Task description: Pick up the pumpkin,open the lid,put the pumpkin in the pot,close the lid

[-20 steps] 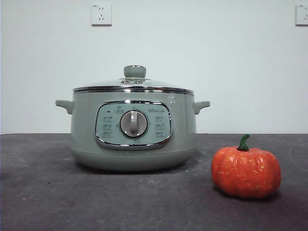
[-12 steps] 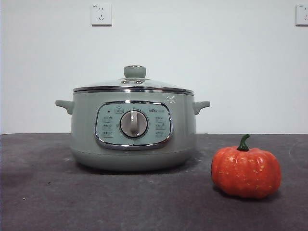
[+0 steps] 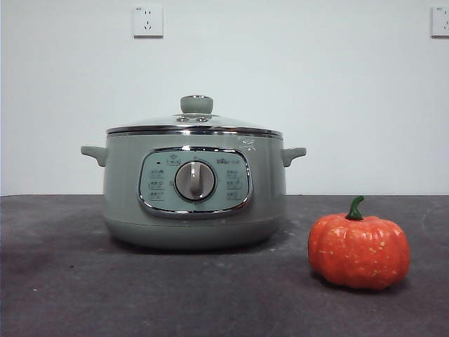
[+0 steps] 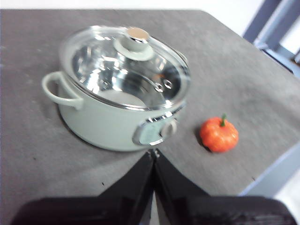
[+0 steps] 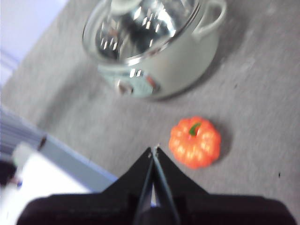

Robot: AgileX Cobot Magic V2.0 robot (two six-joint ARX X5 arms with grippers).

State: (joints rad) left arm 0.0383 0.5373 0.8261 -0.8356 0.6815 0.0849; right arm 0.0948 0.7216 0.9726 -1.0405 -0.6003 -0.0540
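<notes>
Dark grey tabletop [image 3: 63, 295] under a plain pale wall, two sockets [image 3: 148, 21] high in the frame. Left of centre in the front view: the pot [image 3: 194, 186], the lid [image 3: 194, 126] seated on its rim, sage knob [image 3: 196, 104] on top. At lower right, just beside the pot but apart from it: the pumpkin [image 3: 358, 250], upright, stem curling up.

Left gripper [image 4: 153, 152] pinched closed, empty, poised above the table in front of the pot. Right gripper [image 5: 154, 150] likewise clenched on nothing, tips hanging high above the table, the pumpkin [image 5: 195, 142] ahead of them.

Nothing begun yet. Likely risks:
- descending with closed jaws and knocking the pumpkin so that it rolls away;
- ribbed, rounded sides slipping out of an off-centre pinch;
- a small smooth knob escaping the left jaws, dropping the glass lid back on the rim;
- arms crowding each other over the pot.
</notes>
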